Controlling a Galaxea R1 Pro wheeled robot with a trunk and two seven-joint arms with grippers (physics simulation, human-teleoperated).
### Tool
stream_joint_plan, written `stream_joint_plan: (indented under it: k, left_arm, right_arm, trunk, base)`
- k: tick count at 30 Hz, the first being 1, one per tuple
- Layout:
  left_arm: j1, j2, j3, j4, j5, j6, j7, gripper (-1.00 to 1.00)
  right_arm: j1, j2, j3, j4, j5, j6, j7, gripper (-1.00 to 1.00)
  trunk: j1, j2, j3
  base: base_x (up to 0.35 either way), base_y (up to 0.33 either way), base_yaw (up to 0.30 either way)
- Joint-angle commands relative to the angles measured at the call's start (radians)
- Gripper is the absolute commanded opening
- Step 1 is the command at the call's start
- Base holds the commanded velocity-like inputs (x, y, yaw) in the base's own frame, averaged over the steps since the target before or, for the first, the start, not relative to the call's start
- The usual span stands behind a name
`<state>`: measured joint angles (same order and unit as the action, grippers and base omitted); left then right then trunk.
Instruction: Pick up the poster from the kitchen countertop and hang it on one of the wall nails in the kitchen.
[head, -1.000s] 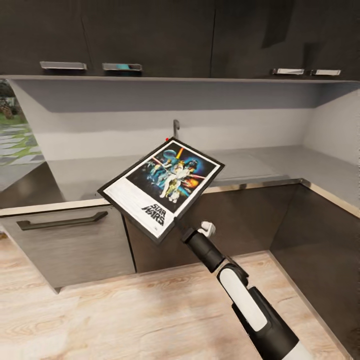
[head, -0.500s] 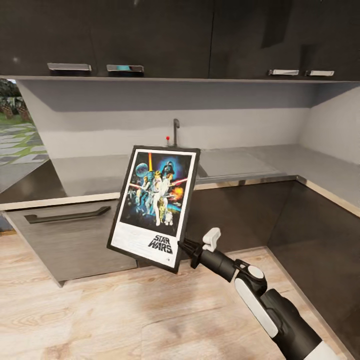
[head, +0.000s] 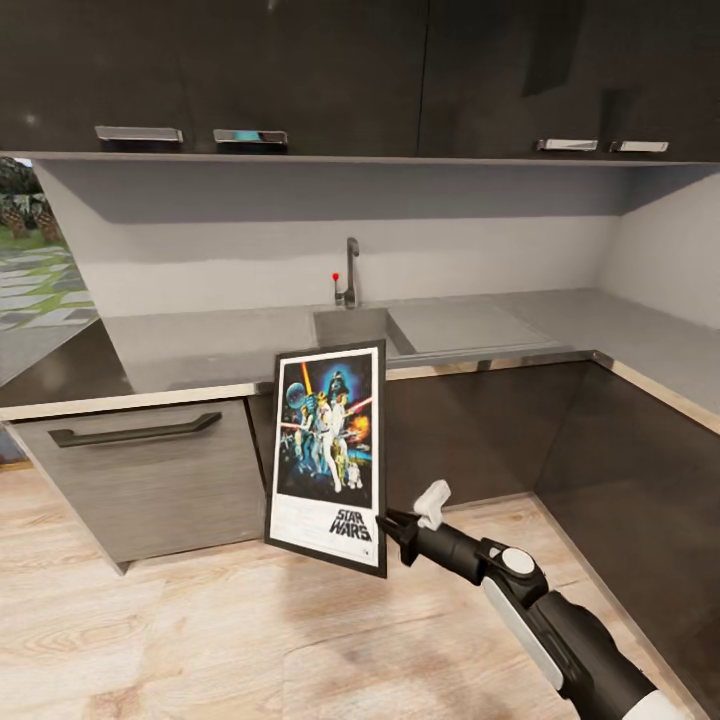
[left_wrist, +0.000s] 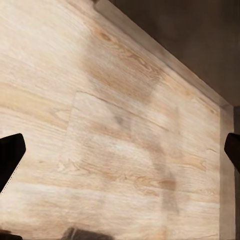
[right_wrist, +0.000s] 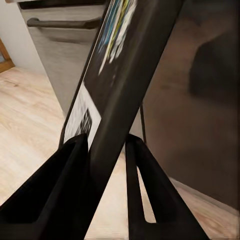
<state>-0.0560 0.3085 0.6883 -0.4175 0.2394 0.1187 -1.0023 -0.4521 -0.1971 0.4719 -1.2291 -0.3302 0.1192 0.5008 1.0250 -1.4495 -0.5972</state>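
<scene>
The Star Wars poster (head: 330, 455) hangs upright in the air in front of the dark lower cabinets, below the grey kitchen countertop (head: 200, 345). My right gripper (head: 388, 525) is shut on the poster's lower right frame edge. In the right wrist view the black fingers (right_wrist: 70, 185) pinch the dark frame of the poster (right_wrist: 130, 75), seen edge-on. My left gripper (left_wrist: 120, 155) is open over the wooden floor, with its fingertips (left_wrist: 10, 157) far apart. The wall nails are out of view.
An inset sink (head: 350, 325) with a tap (head: 350, 270) sits behind the poster. Dark upper cabinets (head: 300, 70) overhang the grey backsplash. A grey drawer front (head: 140, 470) stands at the left, the counter's corner run (head: 660, 350) at the right, and wooden floor (head: 200, 640) below.
The poster has swung from a slanted tilt to nearly upright and dropped lower, in front of the cabinets. My right arm moved down with it. The view shifted slightly at first.
</scene>
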Motion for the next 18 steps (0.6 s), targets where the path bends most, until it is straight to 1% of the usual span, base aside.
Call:
stream_joint_plan:
  k: [1, 3, 5, 8, 18]
  left_arm:
    - [-0.001, 0.0, 0.003, 0.0, 0.003, 0.0, -0.006, 1.0]
    - [-0.001, 0.0, 0.003, 0.0, 0.003, -0.011, -0.006, 1.0]
    - [-0.001, 0.0, 0.003, 0.0, 0.003, -0.017, -0.007, 1.0]
    - [-0.001, 0.0, 0.003, 0.0, 0.003, -0.018, -0.007, 1.0]
    - [-0.001, -0.006, -0.006, 0.002, 0.002, -0.019, -0.003, 1.0]
  right_arm:
    - [-0.001, -0.007, 0.0, 0.003, -0.012, 0.009, 0.002, -1.0]
    - [-0.001, -0.025, -0.001, 0.007, -0.011, 0.008, 0.006, -1.0]
    - [0.0, -0.037, -0.002, 0.01, -0.012, 0.01, 0.017, -1.0]
    - [0.0, -0.039, -0.001, 0.012, -0.013, 0.009, 0.02, -1.0]
    - [0.0, -0.039, -0.001, 0.016, -0.013, 0.008, 0.019, -1.0]
  trunk:
    - [0.0, -0.001, -0.001]
    - [0.0, -0.001, -0.001]
    - [0.0, -0.001, -0.001]
    - [0.0, -0.001, -0.001]
    - [-0.038, 0.069, 0.03]
  base:
    - [0.0, 0.0, 0.0]
    - [0.0, 0.0, 0.0]
    - [0.0, 0.0, 0.0]
    - [0.0, 0.0, 0.0]
    - [0.0, 0.0, 0.0]
